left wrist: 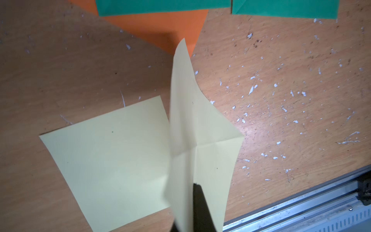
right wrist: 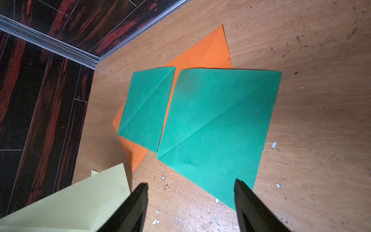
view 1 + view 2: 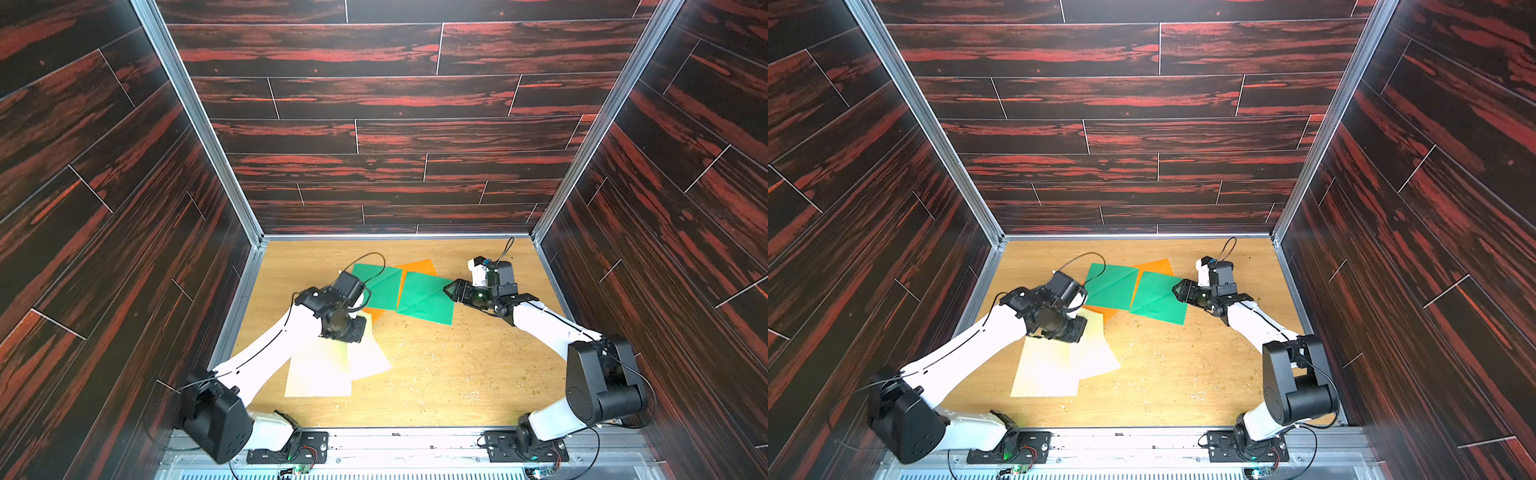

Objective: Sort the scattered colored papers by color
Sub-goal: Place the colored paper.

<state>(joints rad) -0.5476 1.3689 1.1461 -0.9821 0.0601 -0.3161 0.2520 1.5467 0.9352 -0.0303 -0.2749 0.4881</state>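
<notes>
Near left: left jaws pinch a lifted cream sheet (image 1: 182,90) above the flat cream sheet (image 1: 112,166). It's limp, so it may slip or land skewed. Farther: right jaws spread at the right green sheet (image 2: 218,124) corner. A grab could drag the orange sheet (image 2: 210,54) underneath.

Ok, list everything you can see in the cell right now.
cream-white square paper sheets: two, cream; flat cream sheet by the left arm, creased cream sheet lifted next to it.
bright green square paper sheets: two, green; left-side green sheet and right-side green sheet side by side.
orange paper: at least one, orange; under both green sheets.
tan wooden tabletop: one, tan, white-flecked.
dark red-streaked wall panels: three sides of the cell.
left gripper: one, black; shut on the creased cream sheet.
right gripper: one, black; open, by the right-side green sheet's corner.
</notes>
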